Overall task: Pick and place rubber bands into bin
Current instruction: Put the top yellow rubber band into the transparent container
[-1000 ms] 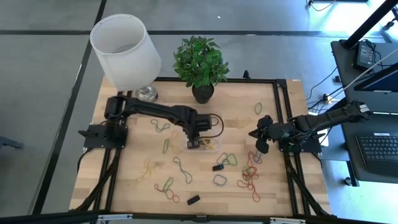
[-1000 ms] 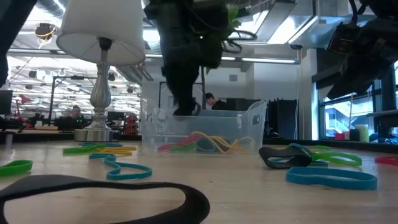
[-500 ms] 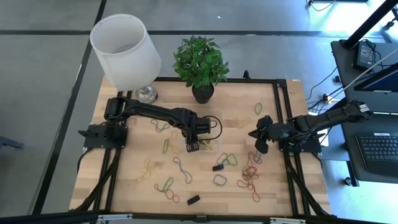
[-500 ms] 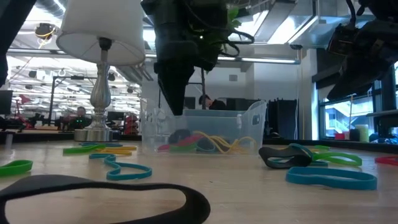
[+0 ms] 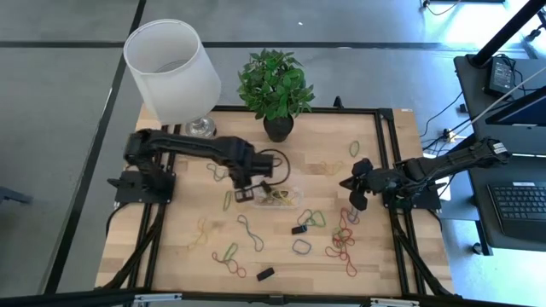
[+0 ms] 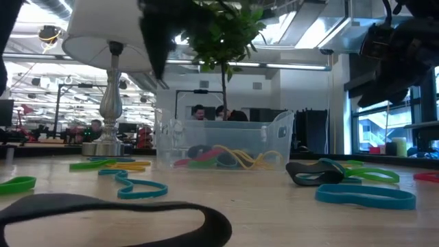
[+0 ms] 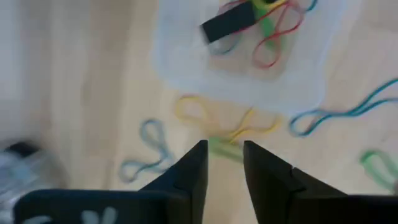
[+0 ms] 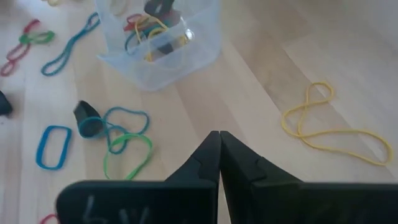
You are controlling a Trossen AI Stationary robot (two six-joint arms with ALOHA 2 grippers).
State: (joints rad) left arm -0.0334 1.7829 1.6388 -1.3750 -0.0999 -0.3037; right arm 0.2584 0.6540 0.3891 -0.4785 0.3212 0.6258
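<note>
The clear bin [image 5: 283, 197] stands at the table's middle, with red, green and yellow rubber bands [image 7: 264, 22] and a black piece lying in it. My left gripper [image 7: 224, 163] hangs open, pointing down, above the bare wood just left of the bin [image 7: 249, 68], with nothing between its fingers. Under it lie a yellow band [image 7: 214, 118] and a green one [image 7: 219, 148]. My right gripper [image 8: 219, 155] is shut and waits at the table's right side [image 5: 351, 184]. More loose bands [image 5: 343, 242] lie flat on the near half of the table.
A white lamp [image 5: 171, 68] and a potted plant [image 5: 275, 85] stand at the far edge. Black pieces [image 5: 265, 274] lie among the bands near the front. A yellow band [image 8: 329, 127] lies ahead of my right gripper. People show in the room behind.
My left gripper has risen out of the bin and gone toward the table's left edge, clear of the bin's rim. A black piece that was not on the bin's floor before now lies there among the bands.
</note>
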